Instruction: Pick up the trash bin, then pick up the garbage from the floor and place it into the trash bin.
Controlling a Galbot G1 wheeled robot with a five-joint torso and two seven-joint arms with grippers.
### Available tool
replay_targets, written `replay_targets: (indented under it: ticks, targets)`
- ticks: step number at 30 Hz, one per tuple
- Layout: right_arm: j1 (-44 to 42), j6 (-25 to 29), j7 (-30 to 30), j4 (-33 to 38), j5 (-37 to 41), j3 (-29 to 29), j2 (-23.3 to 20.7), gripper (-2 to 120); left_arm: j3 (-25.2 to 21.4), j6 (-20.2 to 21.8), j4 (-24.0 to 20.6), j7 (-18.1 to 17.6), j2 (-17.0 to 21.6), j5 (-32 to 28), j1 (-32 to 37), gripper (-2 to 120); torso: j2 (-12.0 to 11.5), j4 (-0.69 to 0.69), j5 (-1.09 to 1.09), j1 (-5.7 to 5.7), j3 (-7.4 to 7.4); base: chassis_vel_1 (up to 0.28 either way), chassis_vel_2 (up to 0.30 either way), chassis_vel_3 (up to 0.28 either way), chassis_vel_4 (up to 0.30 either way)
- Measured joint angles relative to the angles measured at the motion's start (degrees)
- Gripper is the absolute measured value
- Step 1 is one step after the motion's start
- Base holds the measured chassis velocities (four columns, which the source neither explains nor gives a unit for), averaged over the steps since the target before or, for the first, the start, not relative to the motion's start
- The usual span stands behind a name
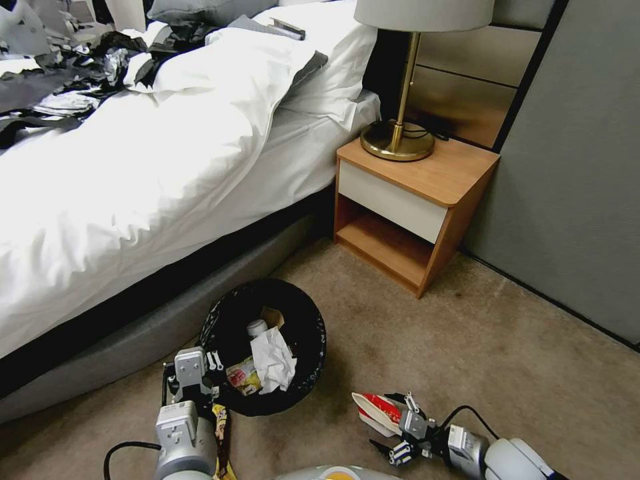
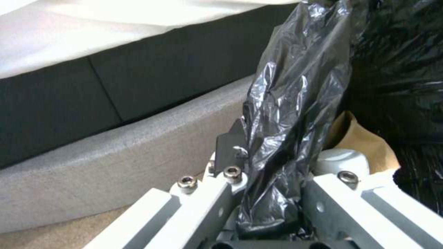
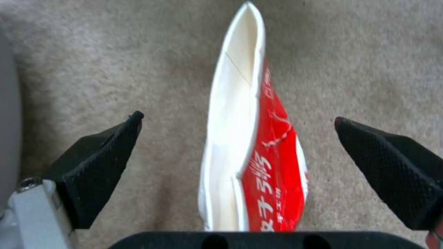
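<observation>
The trash bin (image 1: 312, 333), round and lined with a black bag, sits by the bed base. It holds crumpled white tissue (image 1: 273, 360), a yellow and red wrapper (image 1: 243, 377), a white bottle (image 1: 257, 327) and brown paper (image 2: 364, 145). My left gripper (image 1: 212, 363) is shut on the bin's left rim, and the wrist view shows the black bag (image 2: 295, 86) pinched between its fingers. A red and white snack wrapper (image 1: 375, 408) lies on the carpet. My right gripper (image 1: 401, 428) is open, and the wrapper (image 3: 249, 155) lies between its spread fingertips (image 3: 106, 162).
A yellow wrapper (image 1: 221, 433) lies on the carpet beside my left arm. The bed (image 1: 133, 180) and its grey base (image 1: 133, 347) run along the left. A wooden nightstand (image 1: 413, 207) with a brass lamp (image 1: 400, 133) stands behind. Open carpet (image 1: 507, 360) lies to the right.
</observation>
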Motion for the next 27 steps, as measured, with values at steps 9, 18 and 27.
replay_targets:
  ticks: [9, 18, 27]
  targets:
    - [1.13, 1.88, -0.14, -4.31, -0.60, 0.23, 1.07, 98, -0.10, 0.00, 0.00, -0.01, 0.03, -0.02, -0.16, 1, 0.00, 0.00, 0.00, 0.00, 0.00, 0.000, 0.000, 0.000, 0.000]
    - [1.24, 2.07, -0.11, -4.30, -0.39, 0.34, 1.47, 78, 0.04, 0.09, 0.24, -0.03, -0.01, -0.04, -0.59, 1, 0.00, 0.00, 0.00, 0.00, 0.00, 0.000, 0.000, 0.000, 0.000]
    - [1.33, 2.23, 0.47, -4.36, 0.35, 0.00, 1.60, 41, 0.04, 0.01, 0.30, -0.52, -0.04, -0.15, -0.70, 1, 0.00, 0.00, 0.00, 0.00, 0.00, 0.000, 0.000, 0.000, 0.000]
